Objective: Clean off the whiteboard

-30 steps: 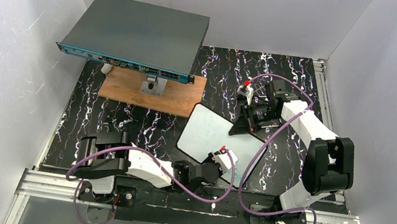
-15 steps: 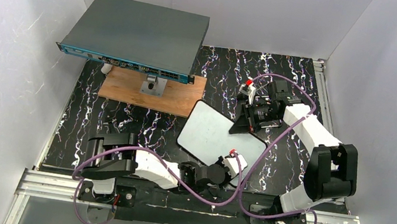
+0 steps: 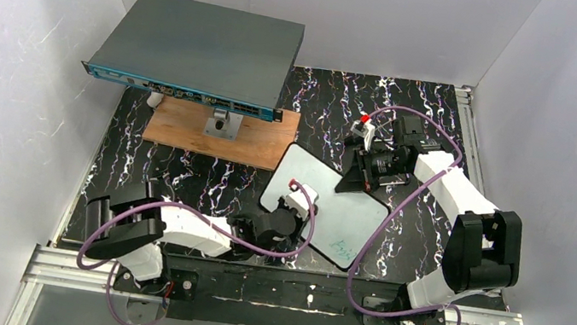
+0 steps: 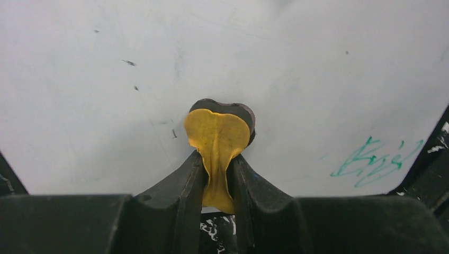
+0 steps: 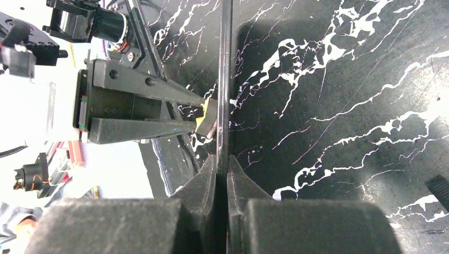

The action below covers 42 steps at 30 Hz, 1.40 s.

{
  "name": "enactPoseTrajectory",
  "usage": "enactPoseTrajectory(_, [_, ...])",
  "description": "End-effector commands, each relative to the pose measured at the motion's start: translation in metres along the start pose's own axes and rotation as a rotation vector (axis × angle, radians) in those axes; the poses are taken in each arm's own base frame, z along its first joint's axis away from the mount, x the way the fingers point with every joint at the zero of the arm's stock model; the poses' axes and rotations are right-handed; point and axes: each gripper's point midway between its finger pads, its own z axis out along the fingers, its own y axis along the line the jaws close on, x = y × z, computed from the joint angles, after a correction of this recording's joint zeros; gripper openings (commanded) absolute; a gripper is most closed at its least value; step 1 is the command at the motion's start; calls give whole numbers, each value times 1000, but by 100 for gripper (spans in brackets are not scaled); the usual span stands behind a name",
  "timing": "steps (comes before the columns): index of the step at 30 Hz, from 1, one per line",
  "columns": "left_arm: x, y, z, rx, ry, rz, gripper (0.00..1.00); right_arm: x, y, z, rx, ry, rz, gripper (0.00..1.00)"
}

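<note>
Left hand (image 4: 218,159) pressed together, pinching a yellow eraser pad (image 4: 217,135). The pad's dark front face touches the whiteboard (image 4: 106,79), which is straight ahead of this hand. Green scribble (image 4: 377,160) sits on the board off to the hand's right, near a corner, apart from the pad. Right hand (image 5: 222,165) clamped tight on the whiteboard's thin edge. The board is seen edge-on, running straight out from that hand over the black marbled worktop (image 5: 344,79).

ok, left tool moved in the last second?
Yes. The left tool, with its yellow wiper, slid across the whiteboard toward the wooden plank, away from the green scribble.
</note>
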Motion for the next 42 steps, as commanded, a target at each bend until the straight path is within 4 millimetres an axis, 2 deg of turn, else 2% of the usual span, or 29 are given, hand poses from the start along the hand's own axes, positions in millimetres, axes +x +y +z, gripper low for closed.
enactPoseTrajectory(1, [-2,-28,2,106,26,-1,0,-12,15,-7,-42,-50,-26,1])
enactPoseTrajectory(9, [5,-107,8,257,61,173,0,-12,12,-10,-35,-60,-15,1])
enactPoseTrajectory(12, [6,-122,10,287,68,192,0,-12,11,-10,-33,-60,-13,1])
enactPoseTrajectory(15, [3,-110,9,233,43,181,0,-12,11,-10,-33,-61,-15,1])
enactPoseTrajectory(18, [-2,-80,8,134,10,128,0,-12,11,-10,-34,-61,-14,1])
enactPoseTrajectory(21, [5,-51,8,75,46,34,0,-12,11,-10,-33,-61,-14,1])
enactPoseTrajectory(26, [9,-28,5,-5,63,10,0,-12,11,-11,-31,-63,-17,1])
enactPoseTrajectory(28, [8,-29,6,-7,72,14,0,-13,11,-11,-33,-63,-17,1])
enactPoseTrajectory(31, [7,-42,10,23,93,36,0,-13,12,-12,-34,-65,-19,1])
enactPoseTrajectory(38, [9,-104,20,127,98,127,0,-19,5,-14,8,-91,19,1])
enactPoseTrajectory(42, [9,-122,26,165,113,153,0,-22,-1,-16,45,-112,37,1])
